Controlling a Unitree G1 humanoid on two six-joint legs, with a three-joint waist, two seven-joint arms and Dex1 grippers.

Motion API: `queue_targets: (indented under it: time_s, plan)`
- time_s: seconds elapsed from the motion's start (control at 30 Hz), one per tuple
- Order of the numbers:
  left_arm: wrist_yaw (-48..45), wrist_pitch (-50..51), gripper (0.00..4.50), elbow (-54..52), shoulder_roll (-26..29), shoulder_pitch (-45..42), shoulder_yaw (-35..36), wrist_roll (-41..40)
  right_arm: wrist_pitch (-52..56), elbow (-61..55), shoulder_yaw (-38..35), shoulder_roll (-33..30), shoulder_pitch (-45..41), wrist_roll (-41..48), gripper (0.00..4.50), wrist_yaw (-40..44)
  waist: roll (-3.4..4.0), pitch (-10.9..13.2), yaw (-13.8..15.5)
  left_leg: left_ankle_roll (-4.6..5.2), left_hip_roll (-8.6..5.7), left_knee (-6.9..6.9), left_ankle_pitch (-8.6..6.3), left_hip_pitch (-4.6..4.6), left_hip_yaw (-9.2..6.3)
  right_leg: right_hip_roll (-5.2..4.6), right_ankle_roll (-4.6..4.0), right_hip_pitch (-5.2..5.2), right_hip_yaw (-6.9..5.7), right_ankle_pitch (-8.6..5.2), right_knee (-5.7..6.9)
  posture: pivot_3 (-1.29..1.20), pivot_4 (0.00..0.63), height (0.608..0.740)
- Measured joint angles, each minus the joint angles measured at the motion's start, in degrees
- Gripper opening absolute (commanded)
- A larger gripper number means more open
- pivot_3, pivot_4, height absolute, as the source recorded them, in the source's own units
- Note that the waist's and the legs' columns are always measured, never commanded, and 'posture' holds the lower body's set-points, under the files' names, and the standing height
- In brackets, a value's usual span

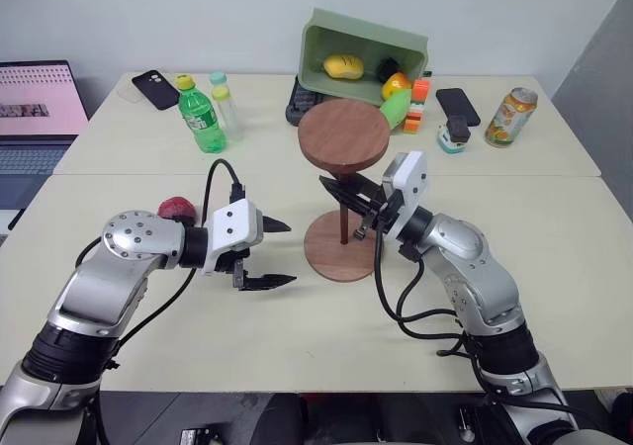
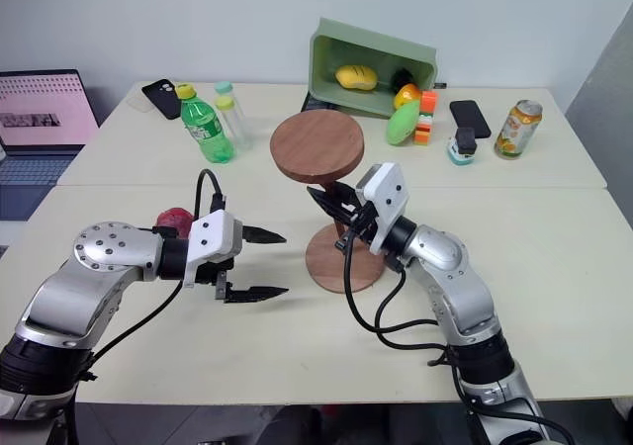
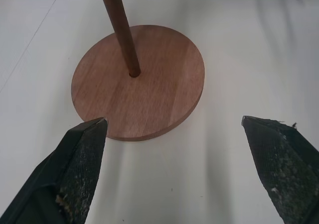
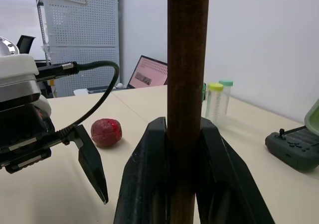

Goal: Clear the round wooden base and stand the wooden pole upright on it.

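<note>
The stiff, top-heavy pole (image 1: 344,213) is held mid-shaft by the clenched right claw (image 1: 348,200) on the base (image 1: 341,248), while the left claw (image 1: 278,253) is spread.

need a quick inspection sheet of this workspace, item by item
surface: pale table, seam across the middle
job's things: wooden pole upright in the centre of the round wooden base, its dark disc on top
clutter: red fruit, green bottle, clear bottle, two phones, can, tipped green bin with toy food, black controller
grippers: left end effector open, beside the base; right end effector shut on the pole
cables: black leads looping off both wrists
surroundings: laptop on a side table, white wall
</note>
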Motion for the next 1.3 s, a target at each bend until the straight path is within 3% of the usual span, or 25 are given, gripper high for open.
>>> queue_targets:
  time_s: [1.3]
  plan:
    - [-0.06, -0.14, 4.5, 0.07, -0.3, 0.01, -0.07, 0.01, 3.17, 1.45, 1.58, -0.28, -0.08, -1.66, 0.25, -2.63, -0.03, -0.56, 0.21, 0.01, 0.0, 0.02, 0.0, 0.51, -0.01, 0.02, -0.01, 0.45, 0.01, -0.01, 0.17, 0.0, 0.15, 0.74]
